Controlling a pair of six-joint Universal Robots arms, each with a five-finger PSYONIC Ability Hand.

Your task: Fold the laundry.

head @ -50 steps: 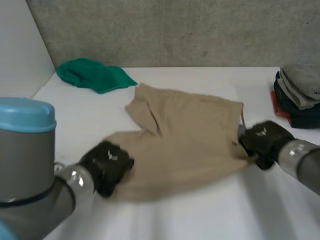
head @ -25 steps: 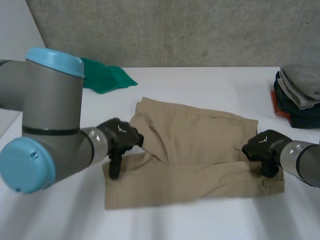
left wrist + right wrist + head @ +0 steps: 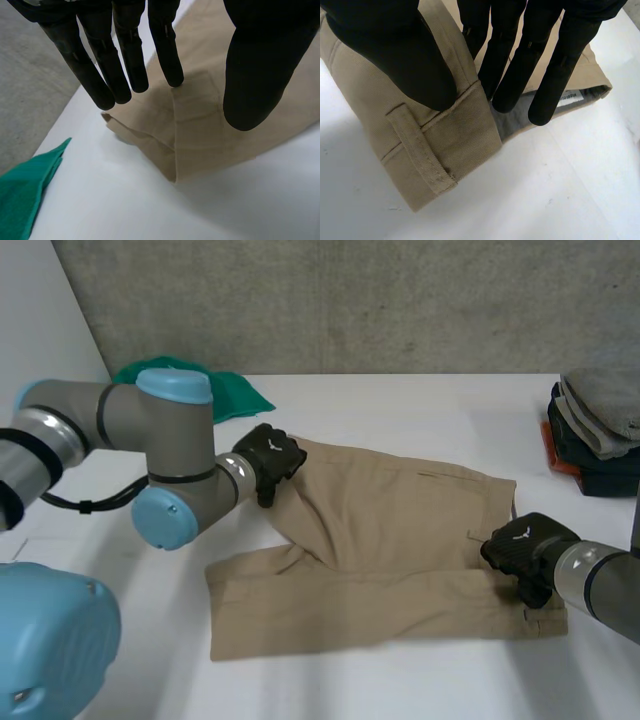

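The tan shorts [image 3: 390, 540] lie spread out in the middle of the white table [image 3: 400, 400], with the waistband [image 3: 445, 145] to the right. The right hand [image 3: 520, 545] holds this waistband: its thumb is on the outside and its straight fingers [image 3: 507, 75] are on the grey lining, which they partly hide. The left hand [image 3: 270, 455] hovers over the far left corner of the shorts, fingers [image 3: 125, 50] straight and apart, holding nothing. A green cloth [image 3: 235, 392] lies far left, half hidden behind the left arm. A pile of folded clothes [image 3: 595, 435] at the right is cut off.
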